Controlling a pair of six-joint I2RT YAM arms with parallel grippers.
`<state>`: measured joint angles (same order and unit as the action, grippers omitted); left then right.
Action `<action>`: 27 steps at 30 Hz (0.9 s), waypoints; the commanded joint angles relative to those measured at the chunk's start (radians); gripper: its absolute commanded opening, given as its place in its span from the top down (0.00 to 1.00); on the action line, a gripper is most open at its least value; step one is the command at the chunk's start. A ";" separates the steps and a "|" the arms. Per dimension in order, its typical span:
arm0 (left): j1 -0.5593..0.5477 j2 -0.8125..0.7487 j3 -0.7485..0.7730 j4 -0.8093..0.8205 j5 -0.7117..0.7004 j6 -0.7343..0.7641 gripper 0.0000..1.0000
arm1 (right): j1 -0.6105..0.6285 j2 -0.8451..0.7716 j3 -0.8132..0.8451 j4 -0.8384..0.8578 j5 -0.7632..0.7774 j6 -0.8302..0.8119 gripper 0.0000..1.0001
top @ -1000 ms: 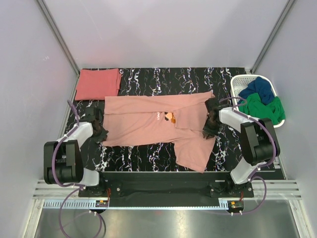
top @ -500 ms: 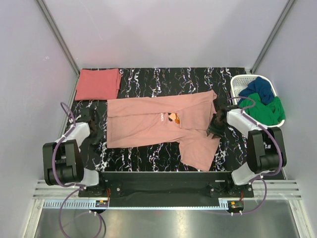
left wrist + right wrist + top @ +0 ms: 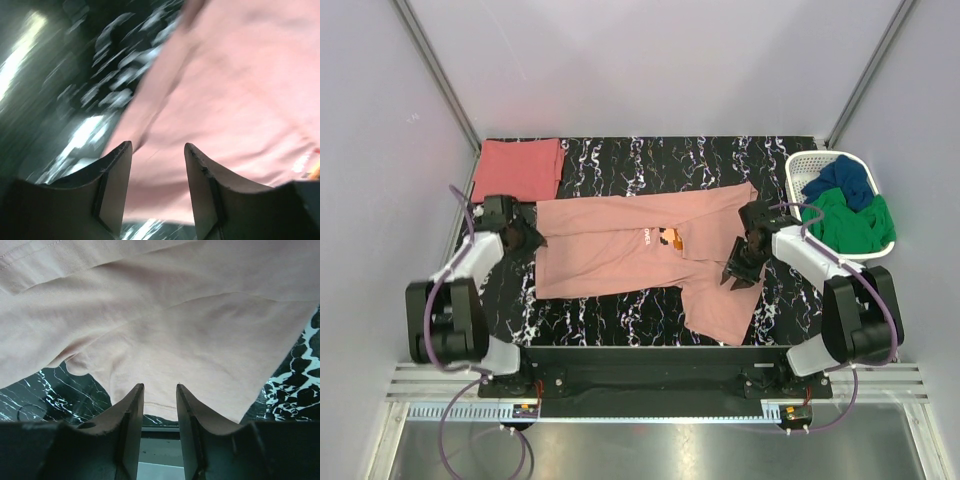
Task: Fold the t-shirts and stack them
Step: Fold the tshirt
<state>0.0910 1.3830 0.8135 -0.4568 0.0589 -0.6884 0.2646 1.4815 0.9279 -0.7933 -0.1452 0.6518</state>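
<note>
Low over pink t-shirt [image 3: 620, 245] ends, left fingers [image 3: 112, 190] half open, right fingers [image 3: 129, 425] narrowly apart.

The spread shirt [image 3: 610, 250] is pale salmon-pink with an orange mark [image 3: 667, 238], the folded shirt [image 3: 518, 168] coral-red, the surface [image 3: 650, 155] black veined white, the basket [image 3: 798, 168] white.

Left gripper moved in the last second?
Yes: the left gripper moved away from the arm bases, closer to the folded red shirt.
</note>
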 commanded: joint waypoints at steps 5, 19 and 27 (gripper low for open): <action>-0.007 0.310 0.292 0.074 0.092 0.082 0.49 | 0.018 0.003 -0.015 0.017 0.048 0.018 0.62; -0.005 0.326 0.452 -0.154 -0.163 0.044 0.44 | 0.018 -0.068 -0.158 -0.141 0.120 0.334 0.55; -0.050 0.105 0.348 -0.131 -0.027 0.063 0.38 | 0.018 -0.168 -0.213 -0.241 0.165 0.518 0.52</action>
<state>0.0574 1.5726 1.1980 -0.6044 -0.0292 -0.6418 0.2749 1.3621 0.7425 -0.9520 -0.0406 1.0412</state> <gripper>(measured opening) 0.610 0.474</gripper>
